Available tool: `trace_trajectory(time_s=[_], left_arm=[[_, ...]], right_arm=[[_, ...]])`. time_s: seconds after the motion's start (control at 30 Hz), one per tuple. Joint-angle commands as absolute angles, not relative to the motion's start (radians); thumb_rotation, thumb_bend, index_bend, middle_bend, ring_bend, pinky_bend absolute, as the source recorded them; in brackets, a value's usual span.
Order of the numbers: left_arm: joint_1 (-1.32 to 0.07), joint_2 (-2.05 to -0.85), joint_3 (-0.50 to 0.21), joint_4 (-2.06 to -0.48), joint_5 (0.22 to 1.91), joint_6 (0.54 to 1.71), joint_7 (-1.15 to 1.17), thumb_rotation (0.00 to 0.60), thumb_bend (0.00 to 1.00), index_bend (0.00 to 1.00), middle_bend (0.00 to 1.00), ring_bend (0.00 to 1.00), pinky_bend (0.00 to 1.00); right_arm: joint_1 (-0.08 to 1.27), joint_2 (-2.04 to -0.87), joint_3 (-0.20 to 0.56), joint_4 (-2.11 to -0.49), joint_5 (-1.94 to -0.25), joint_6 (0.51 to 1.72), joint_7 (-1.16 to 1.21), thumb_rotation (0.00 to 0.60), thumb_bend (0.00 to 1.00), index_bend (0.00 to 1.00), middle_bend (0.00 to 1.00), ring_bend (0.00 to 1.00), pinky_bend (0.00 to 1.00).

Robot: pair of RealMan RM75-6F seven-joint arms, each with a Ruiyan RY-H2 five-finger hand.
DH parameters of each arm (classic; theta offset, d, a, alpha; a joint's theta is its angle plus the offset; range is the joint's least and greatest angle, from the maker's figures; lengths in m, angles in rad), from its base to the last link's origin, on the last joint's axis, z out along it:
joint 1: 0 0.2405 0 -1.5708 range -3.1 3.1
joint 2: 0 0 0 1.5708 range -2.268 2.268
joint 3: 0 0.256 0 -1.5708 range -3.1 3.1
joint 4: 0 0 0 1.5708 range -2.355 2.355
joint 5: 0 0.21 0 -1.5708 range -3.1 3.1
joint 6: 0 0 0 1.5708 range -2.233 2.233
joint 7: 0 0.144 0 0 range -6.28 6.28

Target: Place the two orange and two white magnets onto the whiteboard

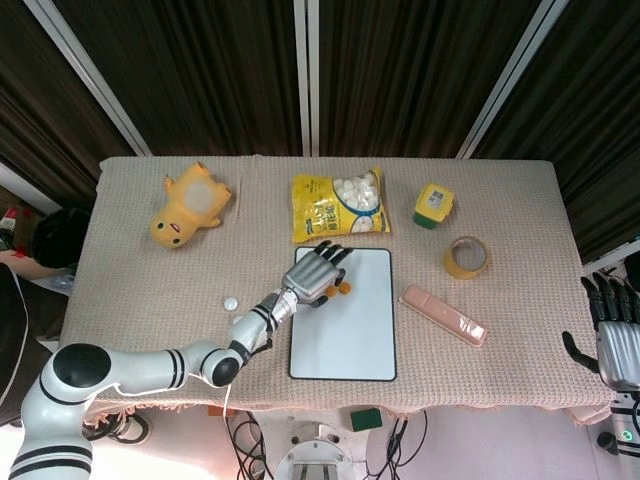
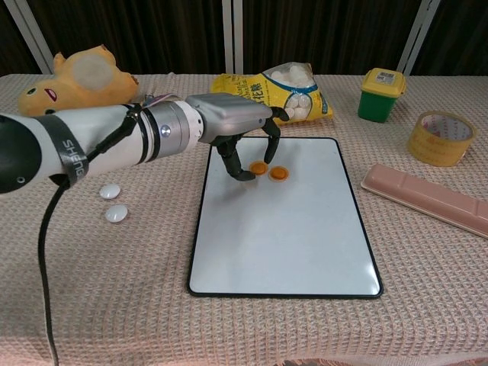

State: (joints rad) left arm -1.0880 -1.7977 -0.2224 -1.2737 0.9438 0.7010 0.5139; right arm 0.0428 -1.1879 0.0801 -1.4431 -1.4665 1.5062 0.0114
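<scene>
The whiteboard (image 2: pixel 282 244) lies flat in the middle of the table, also seen in the head view (image 1: pixel 345 340). Two orange magnets are side by side near its top: one (image 2: pixel 259 167) in my left hand, the other (image 2: pixel 279 172) just right of it. My left hand (image 2: pixel 236 126) arches over the board's upper left corner, fingers curved and apart, thumb tip beside the left orange magnet, which is held between thumb and finger just over the board. Two white magnets (image 2: pixel 110 191) (image 2: pixel 117 213) rest on the cloth left of the board. My right hand (image 1: pixel 620 335) hangs off the table's right edge, fingers spread and empty.
A yellow snack bag (image 2: pixel 267 95) lies just behind the board. A yellow plush toy (image 2: pixel 72 80) sits at the back left. A green and yellow tub (image 2: pixel 381 94), a tape roll (image 2: pixel 441 137) and a pink bar (image 2: pixel 427 196) lie to the right.
</scene>
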Motion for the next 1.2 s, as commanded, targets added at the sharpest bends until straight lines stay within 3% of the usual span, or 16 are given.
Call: trace_trajectory(time_s=[0.03, 1.2], left_arm=[[-1.099, -1.815, -0.213, -1.250, 0.937, 0.698, 0.509, 0.600, 0.31, 0.50, 0.02, 0.00, 0.04], [-1.132, -1.853, -0.188, -1.150, 0.965, 0.691, 0.455, 0.600, 0.31, 0.48, 0.02, 0.00, 0.04]], right_arm=[[0.042, -1.186, 0.081, -1.444, -1.466, 1.506, 0.012, 0.600, 0.31, 0.00, 0.00, 0.00, 0.00], [0.042, -1.179, 0.084, -1.443, -1.458, 1.497, 0.015, 0.600, 0.31, 0.00, 0.00, 0.00, 0.00]])
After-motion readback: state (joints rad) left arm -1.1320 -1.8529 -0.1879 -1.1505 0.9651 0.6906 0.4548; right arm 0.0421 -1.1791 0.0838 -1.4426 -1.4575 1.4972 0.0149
